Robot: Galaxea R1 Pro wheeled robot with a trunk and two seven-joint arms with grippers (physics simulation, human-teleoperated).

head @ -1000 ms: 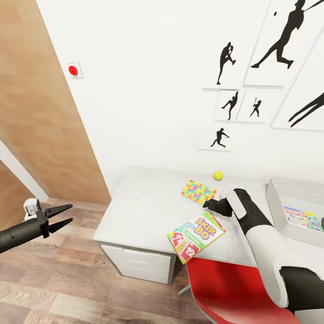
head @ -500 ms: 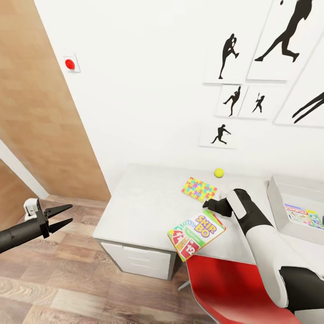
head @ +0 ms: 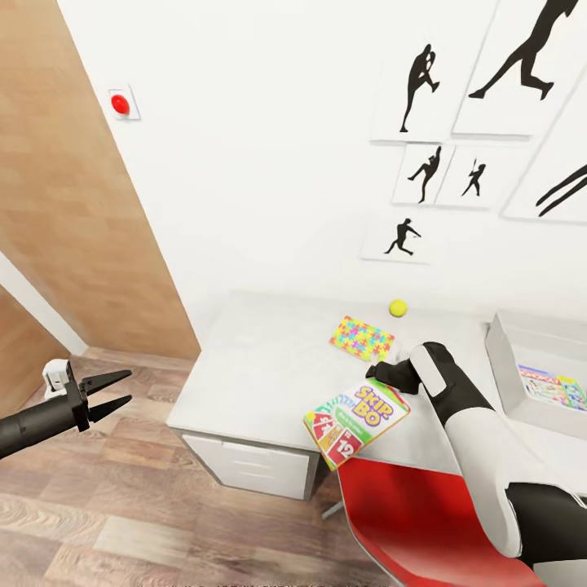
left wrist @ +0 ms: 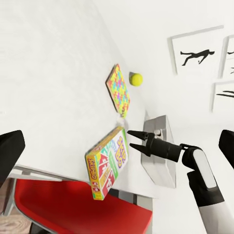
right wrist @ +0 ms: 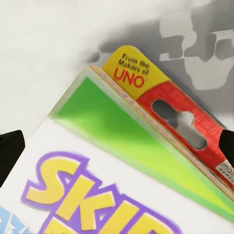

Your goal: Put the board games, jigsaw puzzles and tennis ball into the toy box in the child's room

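While the Skip-Bo board game waits on the table, items are entered from the robot's left across to its right.

1. Left gripper [head: 122, 390]: jaws parted, holding nothing; it hangs over the wood floor, well apart from the table [head: 261, 367] and from every toy.
2. Skip-Bo board game [head: 356, 414]: flat on the table at its front edge, one lower corner jutting past the edge above the red chair [head: 408, 522]. Its long axis runs diagonally, from that front corner back toward the right gripper.
3. Jigsaw puzzle [head: 361, 338]: flat on the table, behind the game box and nearer the wall.
4. Tennis ball [head: 398, 307]: on the table, just behind the puzzle, close to the wall.
5. Right gripper [left wrist: 131, 139]: jaws parted, empty, tips just above the game's far, hang-tab corner. The right wrist view looks straight down on that corner, a dark fingertip at each side edge. This arm is much the nearer; the box lies directly below and ahead of its jaws, so a grasp likely needs a short descent onto that end.
6. Toy box [head: 509, 359]: on the table to the right of the right arm, a Monopoly box [head: 554, 387] already inside.
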